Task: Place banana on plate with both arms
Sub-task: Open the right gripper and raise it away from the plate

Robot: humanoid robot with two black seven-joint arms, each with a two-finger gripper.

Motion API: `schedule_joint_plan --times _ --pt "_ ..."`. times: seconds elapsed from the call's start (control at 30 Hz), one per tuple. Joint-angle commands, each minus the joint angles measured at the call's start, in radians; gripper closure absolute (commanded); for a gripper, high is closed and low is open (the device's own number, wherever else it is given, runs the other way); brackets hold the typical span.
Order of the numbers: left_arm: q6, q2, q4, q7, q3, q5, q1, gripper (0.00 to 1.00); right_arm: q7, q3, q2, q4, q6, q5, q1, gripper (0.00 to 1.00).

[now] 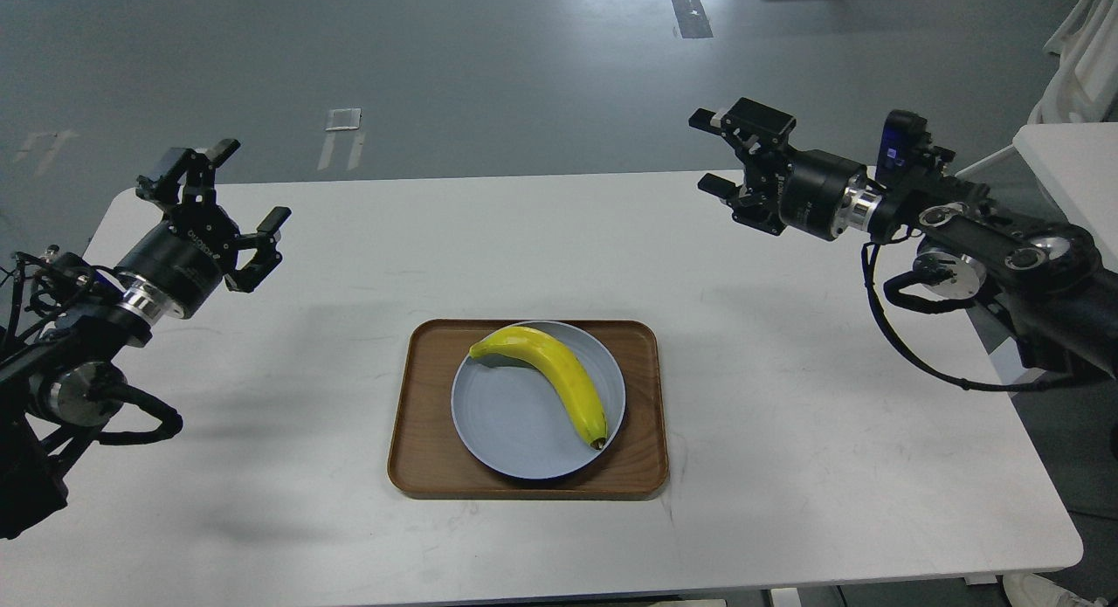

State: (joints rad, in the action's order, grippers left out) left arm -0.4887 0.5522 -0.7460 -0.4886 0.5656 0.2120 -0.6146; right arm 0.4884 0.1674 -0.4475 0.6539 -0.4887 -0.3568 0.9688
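banana [550, 371]: lying on the plate, along its right half. Curved, bright yellow. Dark tip points toward the near right rim; the other end sits at the far left rim, just reaching the edge. Nothing gripping it.
plate [507, 432]: round, pale blue-grey, shallow. Sits inside the tray, shifted slightly right of the tray's centre. Left part of its surface is bare.
tray [419, 415]: brown wood, rectangular, rounded corners. Flat on the table, roughly mid-table, toward the near side. Carries the plate only.
table [786, 415]: white top, rounded corners. Faint arm shadows on both sides of the tray.
left gripper [249, 188]: fingers spread apart, nothing between them. Raised above the table's far left area, well apart from tray and banana. Fingers point up and to the right.
left arm [131, 284]: enters from the left edge, black, silver wrist ring, black cable loop hanging under the wrist.
right gripper [709, 153]: fingers spread, one above the other, gap empty. Held over the far right part of the table, well apart from the tray. Fingers point left.
right arm [961, 231]: enters from the right edge, black, silver wrist ring, cable looping down below it.
floor [524, 65]: grey, beyond the table, a few pale markings.
second white surface [1066, 170]: partly visible at the right edge, behind the right arm.
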Motion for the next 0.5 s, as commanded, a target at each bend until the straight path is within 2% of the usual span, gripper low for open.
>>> schedule_joint_plan --times 0.0,0.2,0.47 --pt "0.0 -0.041 0.007 0.0 0.0 0.0 0.002 0.02 0.0 0.193 -0.004 -0.007 0.0 0.055 -0.165 0.02" --pt "0.0 -0.113 0.072 0.0 0.0 0.0 0.001 0.02 0.0 0.317 0.027 -0.005 0.0 0.056 -0.283 0.0" --pt "0.0 -0.161 0.122 0.0 0.0 0.0 -0.002 0.02 0.0 0.363 0.036 -0.008 0.0 0.056 -0.329 0.0"
